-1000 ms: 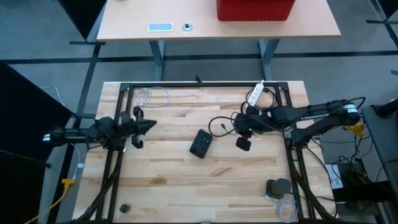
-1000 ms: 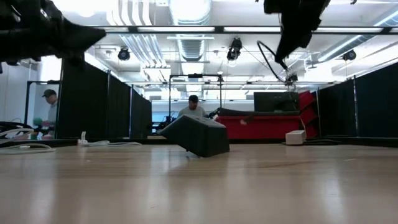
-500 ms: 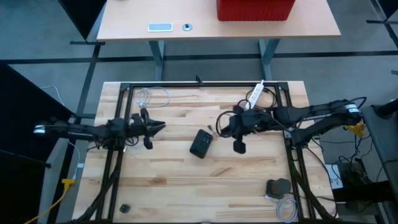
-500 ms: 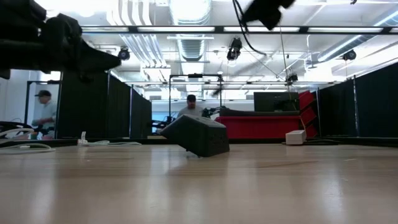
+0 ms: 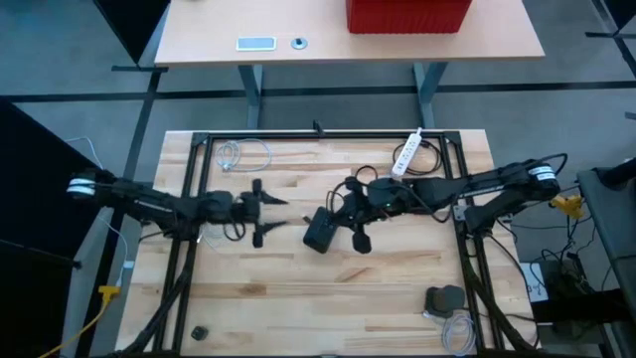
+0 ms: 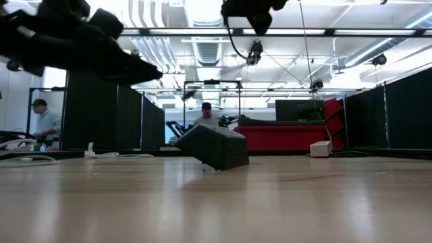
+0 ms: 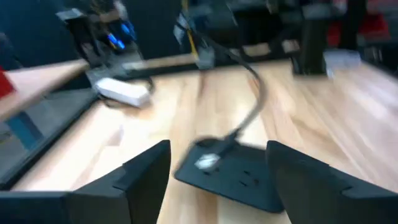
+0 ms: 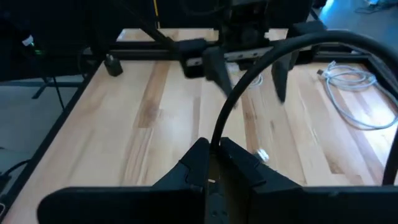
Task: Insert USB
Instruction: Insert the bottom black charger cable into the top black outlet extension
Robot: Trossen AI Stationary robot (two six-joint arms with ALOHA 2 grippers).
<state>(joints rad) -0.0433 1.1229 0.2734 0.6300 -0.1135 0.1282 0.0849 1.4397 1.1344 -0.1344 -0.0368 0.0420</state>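
A black box [image 5: 318,231] rests on the wooden table near its middle; it also shows in the low view [image 6: 212,150]. My right gripper [image 5: 338,207] hovers just right of it, shut on a black USB cable [image 8: 249,68]. In the left wrist view the cable curves down to its silver plug [image 7: 205,162], just over the box [image 7: 239,183]; whether they touch I cannot tell. My left gripper [image 5: 270,214] hangs open just left of the box, its fingers [image 7: 146,171] wide apart and pointing at it. My right gripper pinches the black cable [image 8: 219,134] between its two fingers, which come slanting down from the table's right side. Out of the fingertips the cable rises and arcs back over the gripper. The held stretch hangs clear of the table, well above the box.
A white power strip [image 5: 407,149] and a white cable coil [image 5: 243,154] lie along the far edge. A grey object [image 5: 444,298] and another white coil [image 5: 457,330] sit near right. A black frame [image 5: 328,136] borders the table. People [image 6: 206,116] move in the room behind.
My left gripper has moved toward the table's right, up to the box, tipping lower, and has opened wide. My right gripper has carried the cable toward the table's left, from right of the box to just beside it, tipping its nose up. The box has stayed put.
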